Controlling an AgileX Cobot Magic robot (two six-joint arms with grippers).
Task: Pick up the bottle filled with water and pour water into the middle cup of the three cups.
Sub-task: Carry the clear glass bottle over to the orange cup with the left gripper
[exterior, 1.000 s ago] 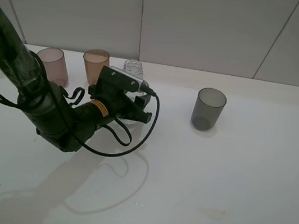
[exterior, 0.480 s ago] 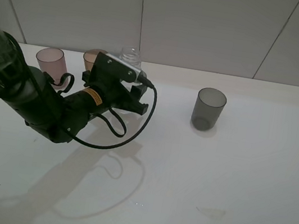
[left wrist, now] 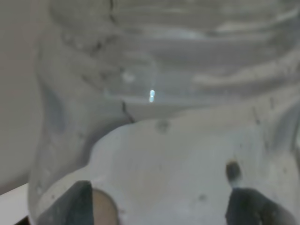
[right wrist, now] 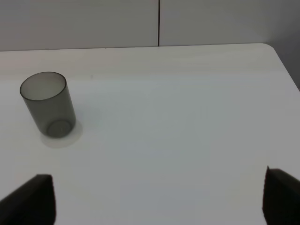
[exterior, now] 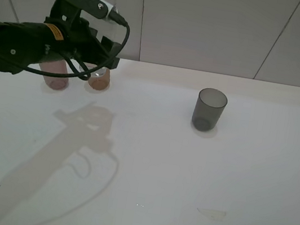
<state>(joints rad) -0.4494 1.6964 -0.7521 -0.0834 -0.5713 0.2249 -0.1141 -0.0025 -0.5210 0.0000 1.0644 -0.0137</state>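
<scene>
My left gripper [exterior: 105, 54] is shut on the clear bottle [left wrist: 164, 108] and holds it in the air just above the amber-brown middle cup [exterior: 99, 81]. In the exterior high view the gripper and arm hide most of the bottle. In the left wrist view the bottle fills the picture between the two fingertips [left wrist: 72, 204]. The pinkish-mauve cup [exterior: 57, 79] stands left of the amber one, partly behind my arm. The smoky grey cup [exterior: 210, 109] stands apart at the right and also shows in the right wrist view [right wrist: 48, 104]. My right gripper [right wrist: 159, 199] is open and empty.
The cups stand on a white table [exterior: 186, 170] with a tiled wall [exterior: 209, 25] close behind them. The table's right edge [right wrist: 283, 65] shows in the right wrist view. A small wet patch [exterior: 211, 214] lies near the front.
My left arm has lifted the bottle off the table and carried it up and to the left, from beside the amber cup to above it. The cups have not moved.
</scene>
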